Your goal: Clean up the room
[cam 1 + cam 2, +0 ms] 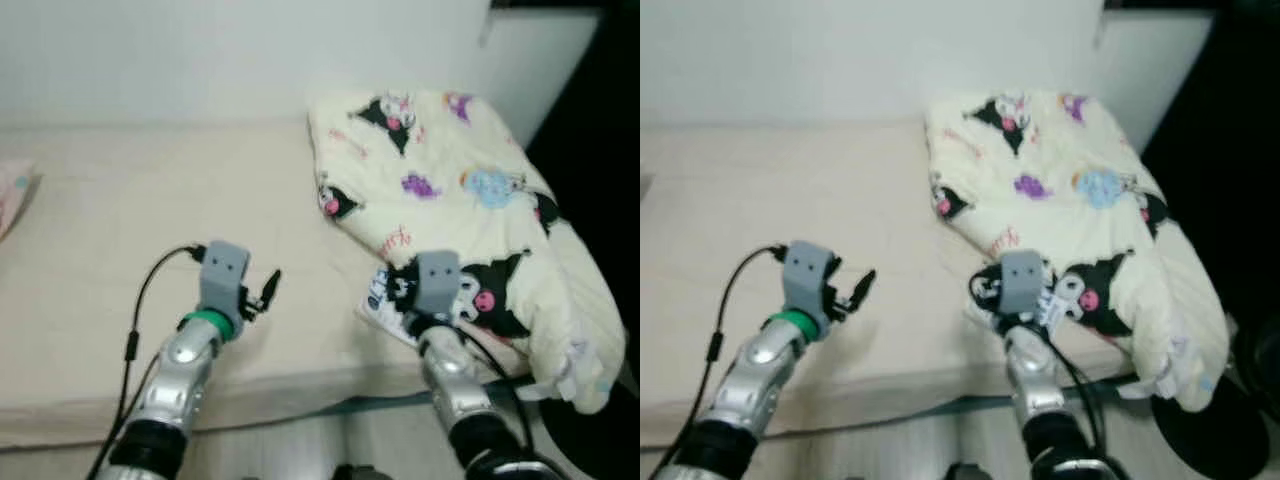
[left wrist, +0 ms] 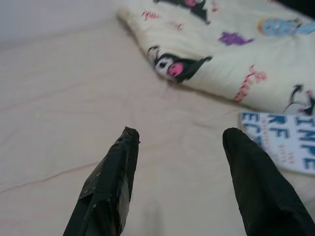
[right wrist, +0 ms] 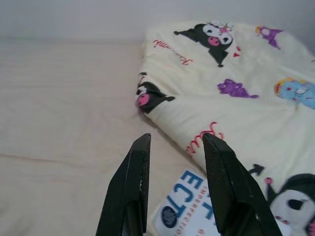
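Left eye view: bed (image 1: 120, 200) with a beige sheet; a cream blanket (image 1: 450, 190) printed with cartoon figures lies bunched on its right part, spilling over the near edge
Book: a white book (image 3: 189, 209) with blue lettering lies flat on the sheet; its far side is tucked under the blanket's edge
Right gripper (image 3: 174, 142): 2 fingers parted, holding nothing; poised just above the book's near corner, blanket just beyond
Left gripper (image 2: 179, 137): 2 fingers spread wide, holding nothing; over bare sheet, book (image 2: 283, 145) off to its right
Room: pale wall (image 1: 200, 50) behind the bed; dark area at far right
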You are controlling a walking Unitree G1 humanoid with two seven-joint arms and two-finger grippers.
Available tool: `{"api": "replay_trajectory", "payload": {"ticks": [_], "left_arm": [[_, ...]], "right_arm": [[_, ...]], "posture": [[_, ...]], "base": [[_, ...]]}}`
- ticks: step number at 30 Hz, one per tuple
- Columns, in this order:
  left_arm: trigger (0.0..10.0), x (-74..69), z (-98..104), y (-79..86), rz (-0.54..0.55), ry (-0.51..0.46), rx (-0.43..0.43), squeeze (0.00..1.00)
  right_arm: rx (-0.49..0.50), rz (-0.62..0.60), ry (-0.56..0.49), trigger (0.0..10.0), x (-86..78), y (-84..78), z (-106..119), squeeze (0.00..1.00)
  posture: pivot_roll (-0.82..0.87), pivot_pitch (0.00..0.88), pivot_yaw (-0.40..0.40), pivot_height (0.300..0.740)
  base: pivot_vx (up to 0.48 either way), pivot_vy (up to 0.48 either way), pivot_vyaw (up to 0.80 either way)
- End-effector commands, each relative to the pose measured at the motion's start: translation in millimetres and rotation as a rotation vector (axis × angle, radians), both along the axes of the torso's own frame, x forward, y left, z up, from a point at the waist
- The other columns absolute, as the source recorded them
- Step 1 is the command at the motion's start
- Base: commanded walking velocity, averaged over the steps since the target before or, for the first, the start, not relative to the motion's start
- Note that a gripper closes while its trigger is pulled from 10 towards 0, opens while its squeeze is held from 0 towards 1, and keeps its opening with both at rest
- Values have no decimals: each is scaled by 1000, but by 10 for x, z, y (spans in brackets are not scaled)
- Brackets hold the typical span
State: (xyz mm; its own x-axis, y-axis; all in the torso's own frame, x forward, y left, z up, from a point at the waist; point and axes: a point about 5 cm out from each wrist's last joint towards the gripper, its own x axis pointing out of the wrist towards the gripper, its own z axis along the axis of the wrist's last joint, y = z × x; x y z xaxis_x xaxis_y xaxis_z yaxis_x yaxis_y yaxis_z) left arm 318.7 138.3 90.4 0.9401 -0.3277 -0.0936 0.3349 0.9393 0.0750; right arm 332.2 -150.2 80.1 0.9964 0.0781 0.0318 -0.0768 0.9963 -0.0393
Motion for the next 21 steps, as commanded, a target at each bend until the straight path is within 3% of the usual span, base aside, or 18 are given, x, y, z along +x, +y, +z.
{"api": "replay_trajectory", "payload": {"ticks": [1,5,11,21], "left_arm": [[10000,-54,-102,32,1,40,19,0],[10000,-69,-120,58,-10,40,49,0],[10000,-77,-139,57,-17,42,62,0],[10000,-77,-141,27,-20,43,59,0]], "right_arm": [[22,-3,46,10000,-59,10,-112,0],[54,-35,58,10000,-63,-26,-131,0],[16,-88,55,10000,-52,-95,-119,0],[-1,-114,45,10000,-44,-144,-101,0]], "posture": [[24,55,69,726],[24,56,71,726],[23,55,72,726],[19,50,69,686]], "base": [[0,0,0],[0,0,0],[0,0,0],[0,0,0]]}}
